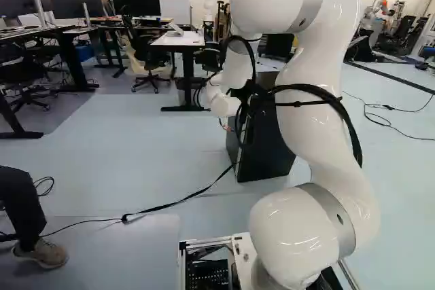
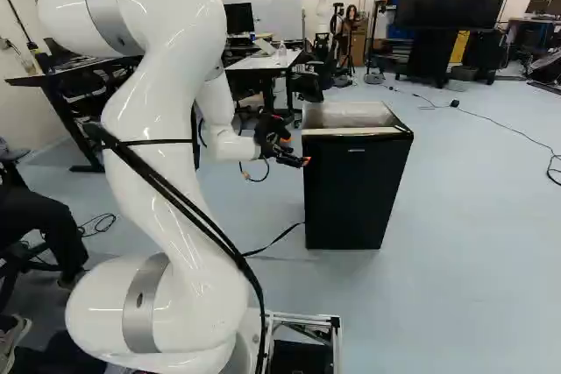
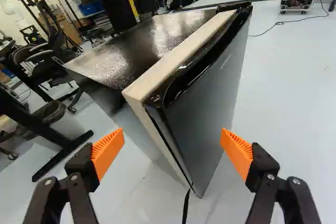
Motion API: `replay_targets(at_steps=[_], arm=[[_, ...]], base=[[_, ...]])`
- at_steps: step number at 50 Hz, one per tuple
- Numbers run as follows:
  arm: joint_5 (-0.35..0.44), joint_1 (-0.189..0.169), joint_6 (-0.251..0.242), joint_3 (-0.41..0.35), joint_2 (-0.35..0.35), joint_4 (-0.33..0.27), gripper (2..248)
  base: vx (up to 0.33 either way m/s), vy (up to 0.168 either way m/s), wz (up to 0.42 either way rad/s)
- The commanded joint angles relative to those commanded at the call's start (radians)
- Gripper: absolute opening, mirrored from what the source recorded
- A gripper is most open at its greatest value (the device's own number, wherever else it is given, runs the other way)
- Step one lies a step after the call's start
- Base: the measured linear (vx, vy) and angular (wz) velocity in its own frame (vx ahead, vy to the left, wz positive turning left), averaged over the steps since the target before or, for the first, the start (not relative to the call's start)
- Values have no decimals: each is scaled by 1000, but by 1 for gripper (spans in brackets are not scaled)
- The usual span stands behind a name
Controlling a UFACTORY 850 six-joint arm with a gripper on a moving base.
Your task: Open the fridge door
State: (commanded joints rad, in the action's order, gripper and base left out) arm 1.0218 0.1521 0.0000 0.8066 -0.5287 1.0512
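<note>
the fridge [image 3: 140, 43] stands at twelve o'clock from the tool [image 3: 172, 137], whose fingers are spread apart on nothing, so the door's near upright edge [image 3: 170, 149], ahead between them, likely calls for a straight advance.

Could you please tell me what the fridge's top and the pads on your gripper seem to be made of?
The black top of the boxy fridge looks like painted metal or plastic, glossy and textured, given its speckled glare. The ribbed orange pads on the black fingers look like matte rubber or soft plastic, showing ridges but little shine.
</note>
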Motion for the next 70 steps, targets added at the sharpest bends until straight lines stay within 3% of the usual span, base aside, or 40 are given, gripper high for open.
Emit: replay_targets(at_steps=[22, 46, 70], arm=[[0, -43, 0, 15, -10, 25, 247], [0, -46, 0, 16, -11, 41, 247], [0, -45, 0, 5, -3, 127, 247]], base=[[0, 0, 0], [0, 0, 0], [1, 2, 8]])
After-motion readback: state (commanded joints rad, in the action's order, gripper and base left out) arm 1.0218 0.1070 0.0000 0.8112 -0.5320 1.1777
